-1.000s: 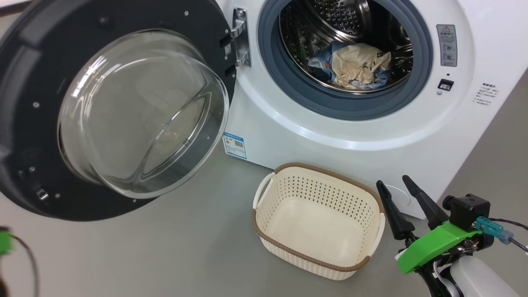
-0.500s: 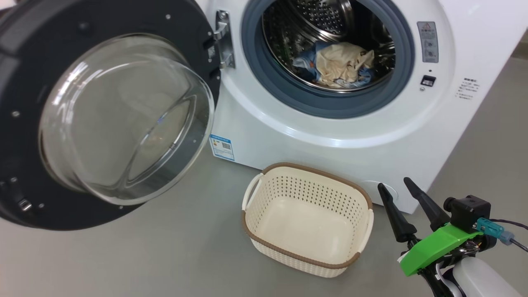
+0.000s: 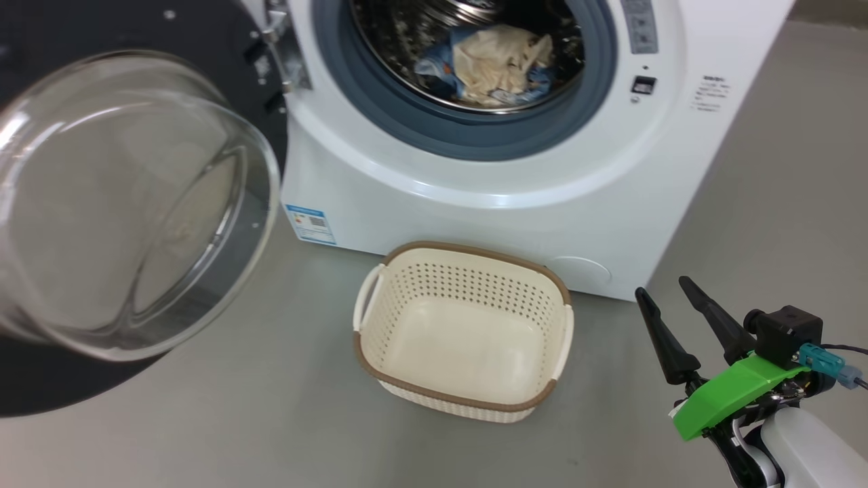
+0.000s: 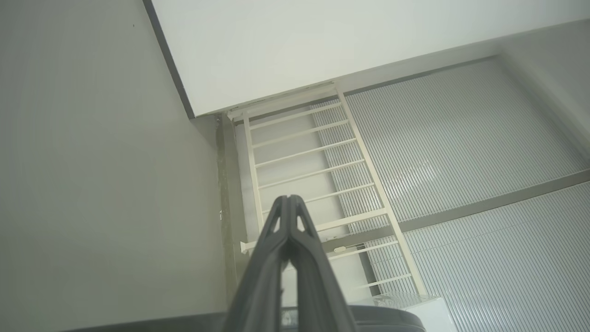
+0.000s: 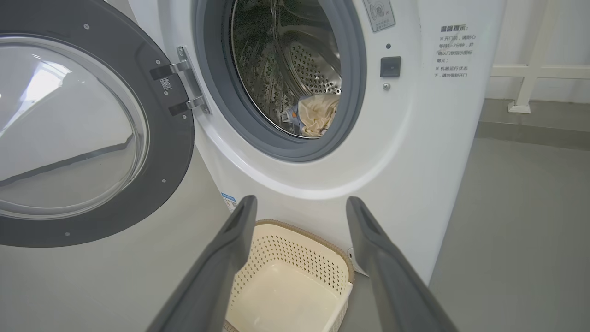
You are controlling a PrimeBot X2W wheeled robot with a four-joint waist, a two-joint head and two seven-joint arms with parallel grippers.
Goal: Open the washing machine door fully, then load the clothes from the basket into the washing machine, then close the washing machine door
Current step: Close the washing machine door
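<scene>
Our view has swung since a second ago, sliding the scene up and leftward; nothing itself has moved. The washing machine door (image 3: 129, 203) hangs wide open. The clothes (image 3: 491, 64), cream over blue, lie crumpled inside the washing machine (image 3: 475, 224). The basket (image 3: 468, 291) stands empty just before it. Our right gripper (image 3: 662, 286) is spread, our left gripper (image 4: 288, 203) pressed together.

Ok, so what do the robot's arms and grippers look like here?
The right gripper has two long, dark, tapering fingers on a bright green bracket, with a black camera block, a teal connector and a white forearm. The left gripper is dark grey, with triangular cut-outs near its tips.
</scene>
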